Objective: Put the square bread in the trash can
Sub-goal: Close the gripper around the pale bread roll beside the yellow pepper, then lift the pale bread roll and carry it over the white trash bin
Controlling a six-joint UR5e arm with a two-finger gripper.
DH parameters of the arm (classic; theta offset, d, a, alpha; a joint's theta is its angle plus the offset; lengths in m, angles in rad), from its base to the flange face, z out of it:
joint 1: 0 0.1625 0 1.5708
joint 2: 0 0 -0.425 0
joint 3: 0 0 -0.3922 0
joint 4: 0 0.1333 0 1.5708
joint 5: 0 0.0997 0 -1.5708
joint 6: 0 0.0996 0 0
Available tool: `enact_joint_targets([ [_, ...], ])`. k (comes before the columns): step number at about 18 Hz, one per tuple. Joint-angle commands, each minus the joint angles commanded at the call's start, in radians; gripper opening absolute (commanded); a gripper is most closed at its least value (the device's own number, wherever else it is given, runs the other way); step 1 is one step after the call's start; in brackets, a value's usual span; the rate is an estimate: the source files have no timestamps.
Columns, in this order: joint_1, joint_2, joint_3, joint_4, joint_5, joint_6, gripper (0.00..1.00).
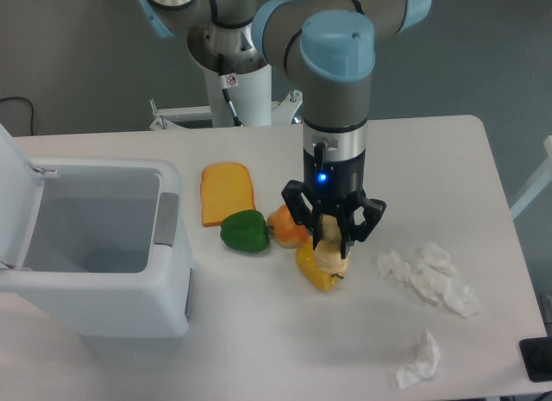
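Note:
The square bread [227, 192], a flat orange-yellow toast slice, lies on the white table just right of the trash can [103, 308]. The trash can is a large white bin at the left with its lid swung up and its inside showing. My gripper [335, 239] points down, somewhat tilted, to the right of the bread, about a hand's width from it. It is high over a yellow vegetable [316, 272], with a pale part between its fingertips. I cannot tell whether the fingers press on it.
A green pepper [244, 231] and a round orange bun [285, 227] lie between the bread and the gripper. Crumpled white tissues [431, 276] lie at the right, and one more [418, 360] lies near the front edge. A dark object [539, 360] sits at the bottom right corner.

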Motion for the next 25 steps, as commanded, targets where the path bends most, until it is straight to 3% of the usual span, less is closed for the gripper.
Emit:
enact_joint_targets([
  [8, -0.005, 0.054, 0.005, -0.002, -0.153, -0.172, 0.45],
  [12, -0.008, 0.077, 0.005, 0.000, -0.173, -0.261, 0.45],
  [17, -0.014, 0.095, 0.021, 0.002, -0.253, -0.459, 0.45],
  [25, -0.075, 0.124, 0.023, 0.003, -0.347, -0.600, 0.45],
])
